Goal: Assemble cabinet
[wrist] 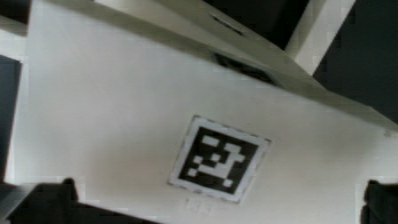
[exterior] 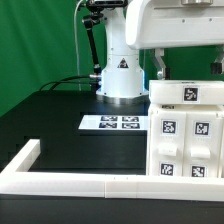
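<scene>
Above the cabinet, tool spread wide

At the exterior view's right edge, the cabinet (exterior: 186,130) stands on the black desk (exterior: 50,115). It is a white boxy stack with square black-and-white tags on its top and front faces. My tool (exterior: 188,68) hangs directly over it with the jaws spread as wide as they go. One dark finger (exterior: 158,66) shows beside the cabinet's upper corner on the exterior view's left, and the other sits close to the picture's right edge. Nothing is gripped, and I cannot tell whether either finger touches the white surface.

From the wrist view, a white panel of the cabinet (wrist: 160,100) fills most of the picture and sits askew in the frame. It carries a single tag (wrist: 222,160). The dark fingertips (wrist: 39,205) stand on either side, with the panel spanning the space between them.

On the exterior view's left of the cabinet, and reaching up to its edge in that view, the marker board (exterior: 112,123) lies flat on the desk in front of the robot base (exterior: 118,78). A low white border rail (exterior: 70,183) runs along the near edge of the desk, and a short leg of it turns away at the exterior view's left. The cabinet stands just behind that rail
</scene>
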Robot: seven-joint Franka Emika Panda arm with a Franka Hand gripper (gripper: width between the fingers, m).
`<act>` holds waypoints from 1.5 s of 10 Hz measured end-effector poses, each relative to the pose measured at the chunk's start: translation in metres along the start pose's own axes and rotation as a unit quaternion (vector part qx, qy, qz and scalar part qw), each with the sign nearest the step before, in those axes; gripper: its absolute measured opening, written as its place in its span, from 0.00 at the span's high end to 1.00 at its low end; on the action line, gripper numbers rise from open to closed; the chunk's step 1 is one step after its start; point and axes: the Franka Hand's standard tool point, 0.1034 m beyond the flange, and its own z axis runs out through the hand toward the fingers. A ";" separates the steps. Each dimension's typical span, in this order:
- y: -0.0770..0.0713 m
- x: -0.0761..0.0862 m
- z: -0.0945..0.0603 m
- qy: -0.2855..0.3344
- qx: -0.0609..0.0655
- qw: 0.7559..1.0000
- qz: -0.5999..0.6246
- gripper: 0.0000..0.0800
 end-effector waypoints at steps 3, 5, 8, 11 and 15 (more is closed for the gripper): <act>-0.002 -0.006 0.003 -0.015 0.001 0.981 -0.192 0.00; -0.004 -0.011 0.006 -0.031 0.000 0.953 -0.303 0.00; -0.002 -0.011 0.006 -0.035 -0.002 0.914 -0.403 0.00; 0.009 -0.007 0.011 -0.039 -0.002 0.880 -0.473 0.00; 0.011 -0.011 0.025 -0.051 -0.005 0.880 -0.472 0.00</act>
